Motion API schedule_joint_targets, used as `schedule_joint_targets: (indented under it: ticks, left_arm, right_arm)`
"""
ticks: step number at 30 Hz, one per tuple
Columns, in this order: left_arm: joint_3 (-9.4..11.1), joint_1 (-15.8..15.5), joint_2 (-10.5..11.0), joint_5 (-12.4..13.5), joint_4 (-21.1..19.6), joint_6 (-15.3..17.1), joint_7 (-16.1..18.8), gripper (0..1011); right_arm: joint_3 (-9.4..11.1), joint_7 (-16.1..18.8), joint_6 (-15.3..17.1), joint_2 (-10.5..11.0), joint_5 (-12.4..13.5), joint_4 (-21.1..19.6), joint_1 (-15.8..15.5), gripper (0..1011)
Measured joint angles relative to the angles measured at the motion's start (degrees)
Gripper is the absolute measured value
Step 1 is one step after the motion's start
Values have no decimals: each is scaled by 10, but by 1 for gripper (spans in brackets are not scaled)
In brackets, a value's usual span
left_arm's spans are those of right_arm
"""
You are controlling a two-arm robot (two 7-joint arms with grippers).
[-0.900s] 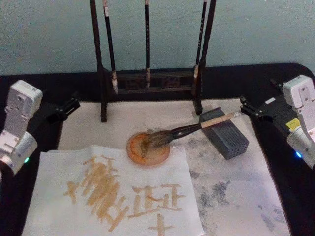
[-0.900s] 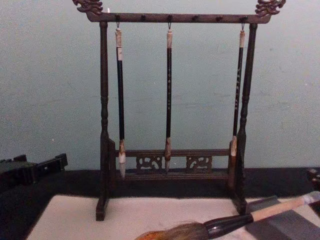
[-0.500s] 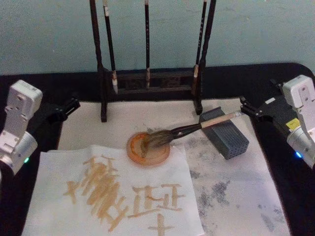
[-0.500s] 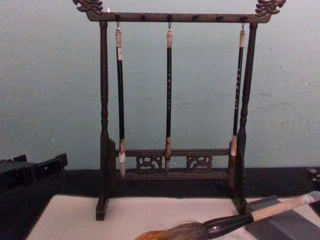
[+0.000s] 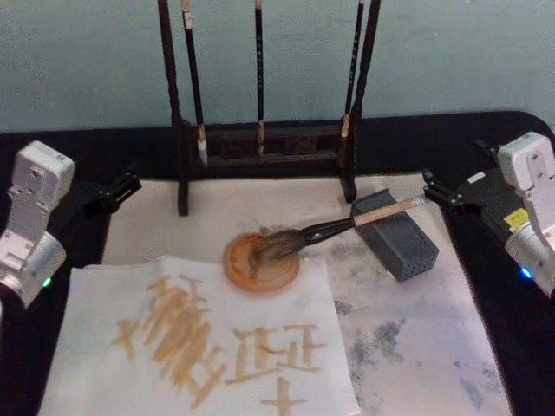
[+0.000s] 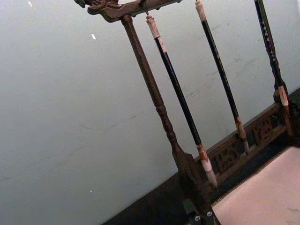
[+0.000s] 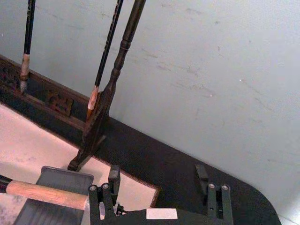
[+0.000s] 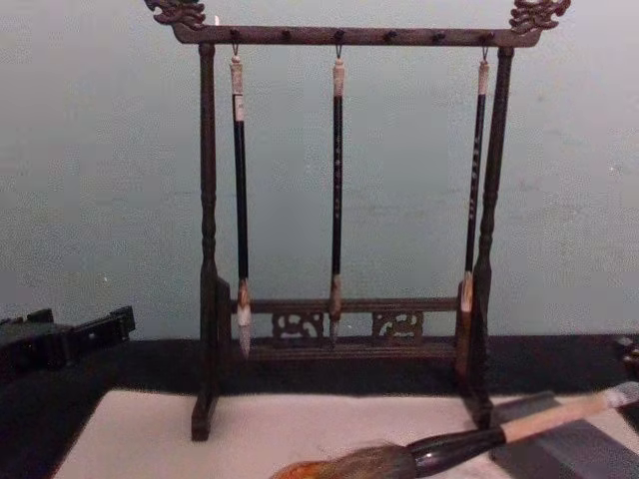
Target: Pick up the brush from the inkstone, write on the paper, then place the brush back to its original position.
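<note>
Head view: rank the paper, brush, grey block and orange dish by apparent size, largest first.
1. paper, by far the widest.
2. brush, next in length, though thin.
3. grey block and orange dish: they look about alike, so I won't rank them.

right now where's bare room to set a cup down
Freest: the stained mat right of the paper, in front of the grey block. Also the strip between rack and inkstone. Crowded mid-table, where the brush bridges inkstone and block. Left gripper and right gripper flank the mat.
</note>
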Motion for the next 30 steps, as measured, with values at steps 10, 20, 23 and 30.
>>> schedule_joint_targets:
  ticks: [10, 20, 23, 30]
  left_arm:
    - [0, 0, 0, 0, 0, 0, 0, 1002]
    - [0, 0, 0, 0, 0, 0, 0, 1002]
    - [0, 0, 0, 0, 0, 0, 0, 1002]
    - [0, 0, 0, 0, 0, 0, 0, 1000]
  right_arm:
    - [0, 0, 0, 0, 0, 0, 0, 1008]
    - [0, 0, 0, 0, 0, 0, 0, 1008]
    - [0, 0, 0, 0, 0, 0, 0, 1008]
    - [0, 0, 0, 0, 0, 0, 0, 1008]
